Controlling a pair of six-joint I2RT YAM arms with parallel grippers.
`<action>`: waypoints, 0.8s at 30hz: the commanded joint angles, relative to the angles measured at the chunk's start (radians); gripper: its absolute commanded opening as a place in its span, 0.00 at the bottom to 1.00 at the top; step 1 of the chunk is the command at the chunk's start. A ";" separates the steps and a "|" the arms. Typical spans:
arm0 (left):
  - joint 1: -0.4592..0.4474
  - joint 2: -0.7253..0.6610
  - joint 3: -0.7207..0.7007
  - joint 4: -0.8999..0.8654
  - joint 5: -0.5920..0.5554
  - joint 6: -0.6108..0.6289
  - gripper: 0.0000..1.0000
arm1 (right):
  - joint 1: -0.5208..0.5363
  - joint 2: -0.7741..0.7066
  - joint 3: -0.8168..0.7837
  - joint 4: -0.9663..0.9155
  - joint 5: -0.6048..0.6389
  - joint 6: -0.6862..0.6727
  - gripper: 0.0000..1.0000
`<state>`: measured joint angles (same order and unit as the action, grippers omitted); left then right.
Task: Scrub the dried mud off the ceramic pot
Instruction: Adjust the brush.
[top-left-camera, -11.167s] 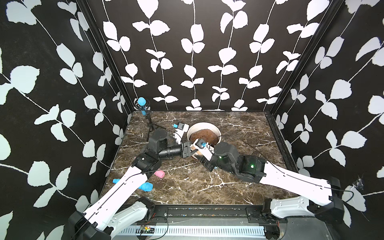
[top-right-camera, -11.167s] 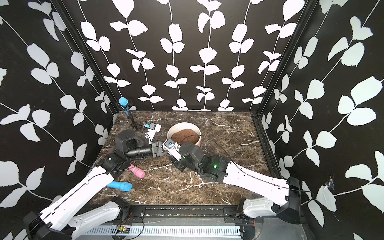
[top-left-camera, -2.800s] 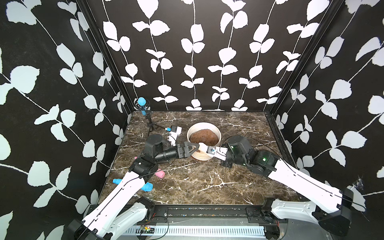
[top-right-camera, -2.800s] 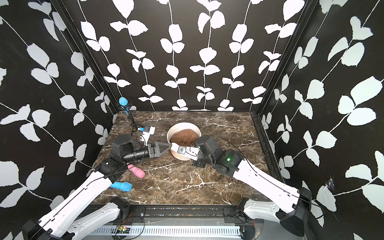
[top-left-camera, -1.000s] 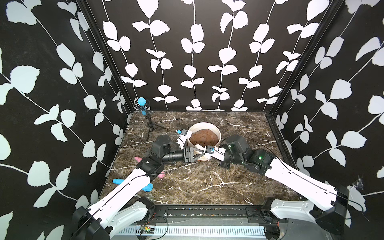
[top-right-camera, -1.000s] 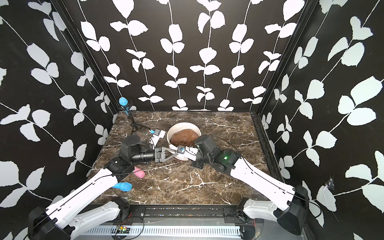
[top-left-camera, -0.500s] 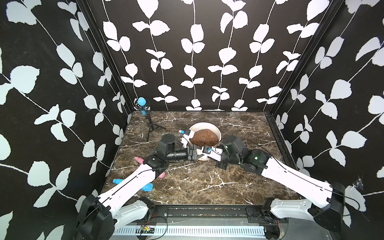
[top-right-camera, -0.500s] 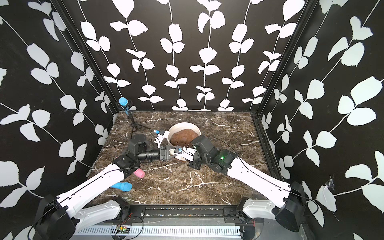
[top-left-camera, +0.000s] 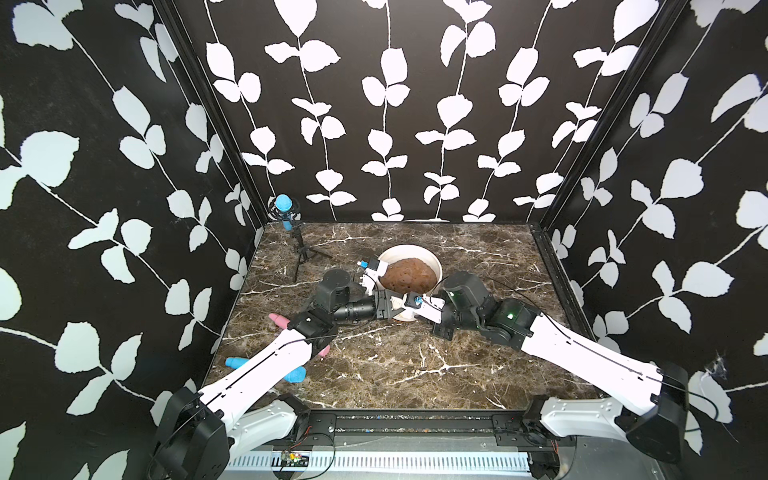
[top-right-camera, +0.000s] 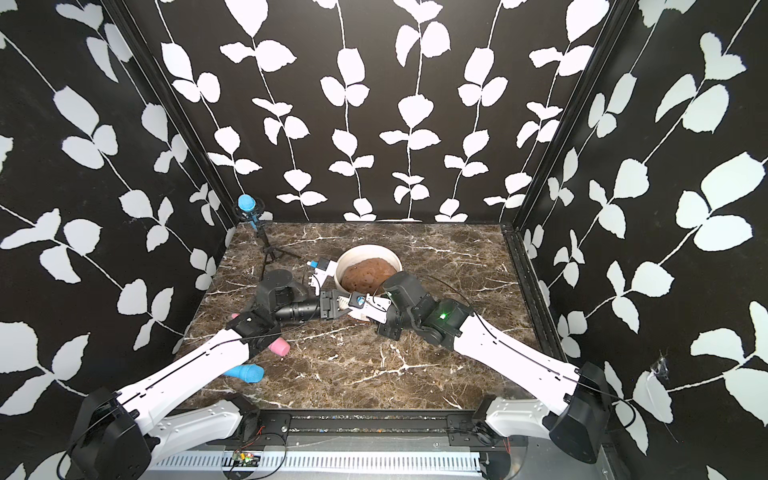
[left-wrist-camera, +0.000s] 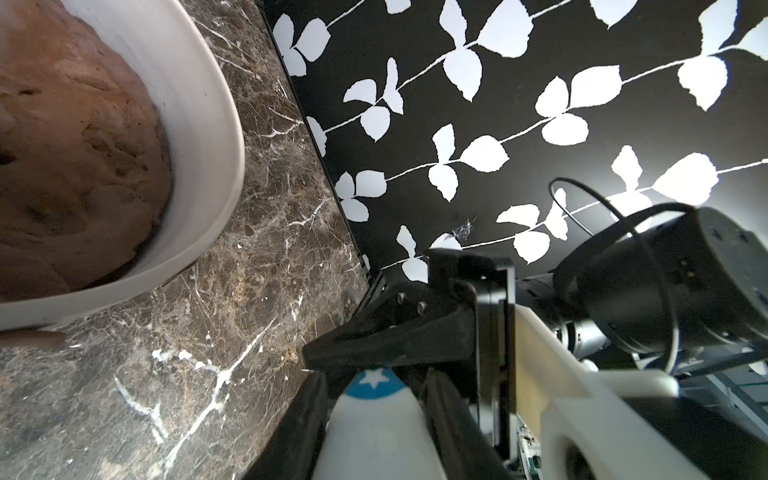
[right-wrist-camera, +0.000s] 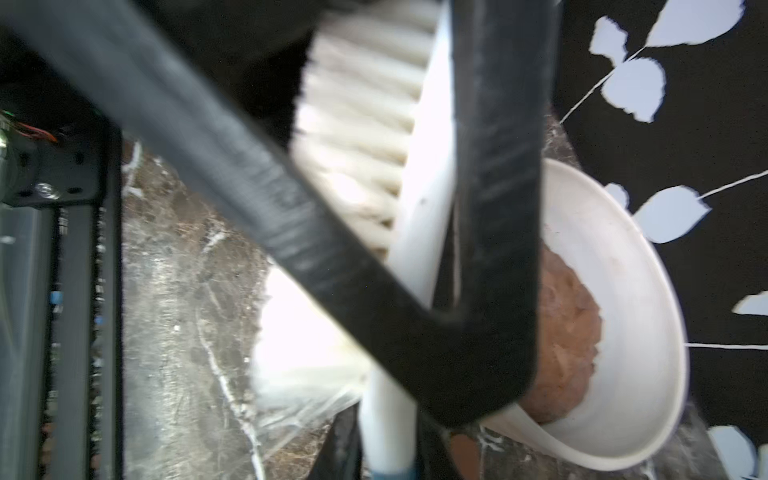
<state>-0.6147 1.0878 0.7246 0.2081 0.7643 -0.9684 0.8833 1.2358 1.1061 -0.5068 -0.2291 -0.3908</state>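
Looking across the brown, white-veined marble tabletop (top-left-camera: 415, 374), you have the ceramic pot (top-left-camera: 409, 248) standing upright toward its back. It is a wide, smooth, cream-white cylinder with a thick rounded rim. It holds a single lumpy brown soil mass (top-left-camera: 409, 274), mounded and pitted. Both grippers meet just in front of the pot. The left gripper (top-left-camera: 395, 308) has the head end (left-wrist-camera: 372, 384) of a white brush (left-wrist-camera: 374, 428) between its jaws; you cannot tell whether they pinch it. The right gripper (top-left-camera: 409, 304) has the brush's handle between its jaws, but blur hides whether they clamp. Low beside the pot's outer wall sits a smooth reddish-brown patch (right-wrist-camera: 461, 451), too blurred to tell whether it is mud.
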 joint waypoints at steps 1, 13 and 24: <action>0.006 -0.018 -0.005 0.032 0.012 0.003 0.00 | -0.101 -0.019 0.082 -0.142 -0.364 0.091 0.74; 0.037 -0.038 0.099 -0.120 0.215 0.226 0.00 | -0.282 0.000 -0.020 0.045 -1.111 0.676 0.94; 0.038 -0.013 0.150 -0.157 0.283 0.295 0.00 | -0.276 0.042 -0.006 -0.074 -1.083 0.562 0.66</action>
<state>-0.5808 1.0809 0.8516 0.0505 1.0260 -0.7109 0.5980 1.2629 1.0992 -0.5892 -1.2465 0.1577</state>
